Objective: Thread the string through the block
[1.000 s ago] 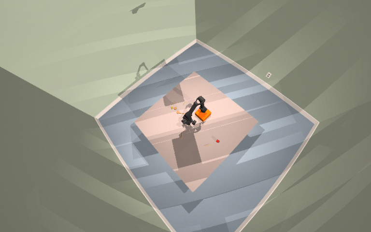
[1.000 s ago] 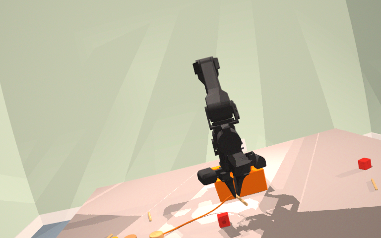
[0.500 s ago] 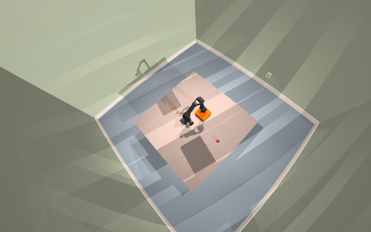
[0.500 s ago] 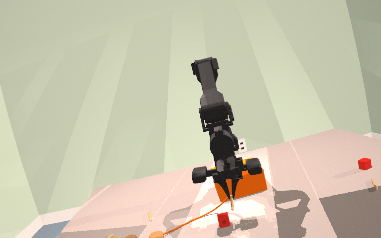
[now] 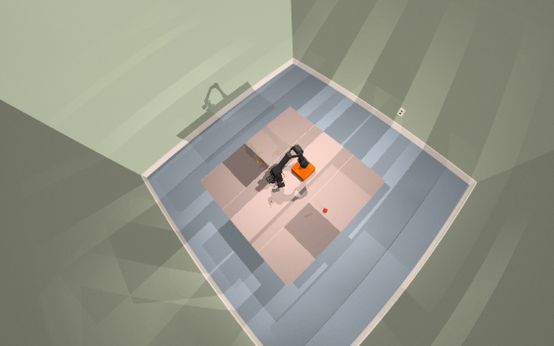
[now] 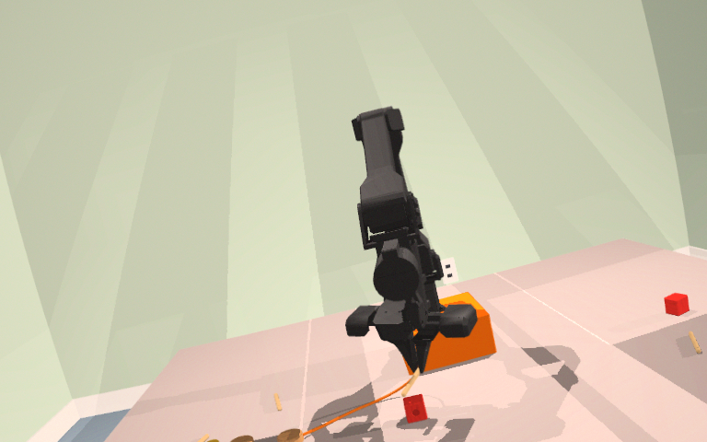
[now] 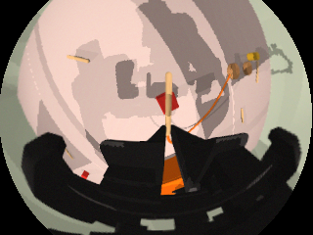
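My gripper [image 6: 419, 367] [image 7: 170, 135] [image 5: 278, 181] is shut on the thin wooden stick [image 6: 410, 384] [image 7: 168, 98], which points down and forward from the fingertips. An orange string [image 6: 354, 414] [image 7: 211, 101] runs from the stick to the round wooden button [image 6: 289, 435] [image 7: 235, 70] on the table. The red block with the hole [image 6: 414, 408] [image 7: 160, 100] stands on the table just below and in front of the stick's tip; the tip is outside the hole. In the wrist view the stick crosses in front of the block.
The arm's orange base [image 6: 469, 338] [image 5: 304, 171] stands right behind the gripper. A small red cube [image 6: 676, 304] [image 5: 324, 210] and a loose stick [image 6: 694, 342] [image 5: 309, 216] lie far right. Another loose stick [image 6: 277, 401] lies left. More round pieces [image 7: 252, 59] lie beside the button.
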### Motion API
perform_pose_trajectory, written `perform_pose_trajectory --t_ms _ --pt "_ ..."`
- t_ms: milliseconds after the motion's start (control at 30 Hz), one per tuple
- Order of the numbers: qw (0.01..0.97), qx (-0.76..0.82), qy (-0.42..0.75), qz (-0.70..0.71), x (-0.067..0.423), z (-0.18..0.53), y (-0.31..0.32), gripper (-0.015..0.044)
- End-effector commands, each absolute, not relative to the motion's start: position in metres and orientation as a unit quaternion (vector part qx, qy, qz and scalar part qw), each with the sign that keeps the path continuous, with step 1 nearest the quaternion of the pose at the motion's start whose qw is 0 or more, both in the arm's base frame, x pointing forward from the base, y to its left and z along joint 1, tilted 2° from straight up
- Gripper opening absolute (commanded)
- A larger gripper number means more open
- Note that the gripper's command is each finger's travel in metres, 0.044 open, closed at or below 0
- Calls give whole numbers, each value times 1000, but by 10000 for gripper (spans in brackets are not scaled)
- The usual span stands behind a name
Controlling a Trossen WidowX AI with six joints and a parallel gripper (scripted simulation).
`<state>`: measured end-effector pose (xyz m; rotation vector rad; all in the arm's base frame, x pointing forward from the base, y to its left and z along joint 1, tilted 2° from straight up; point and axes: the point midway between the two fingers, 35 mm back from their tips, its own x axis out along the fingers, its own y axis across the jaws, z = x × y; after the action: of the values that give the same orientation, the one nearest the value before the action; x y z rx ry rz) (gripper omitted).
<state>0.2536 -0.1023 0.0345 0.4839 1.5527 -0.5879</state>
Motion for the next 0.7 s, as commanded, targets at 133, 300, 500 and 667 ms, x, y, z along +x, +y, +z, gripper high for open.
perform_pose_trajectory --t_ms 133,300,500,667 --pt "616 278 657 -335 254 35 -114 0" --pt "595 313 639 -374 255 36 -120 0" --pt "567 353 614 -420 255 36 -128 0" --pt "544 383 591 -456 256 37 -134 0"
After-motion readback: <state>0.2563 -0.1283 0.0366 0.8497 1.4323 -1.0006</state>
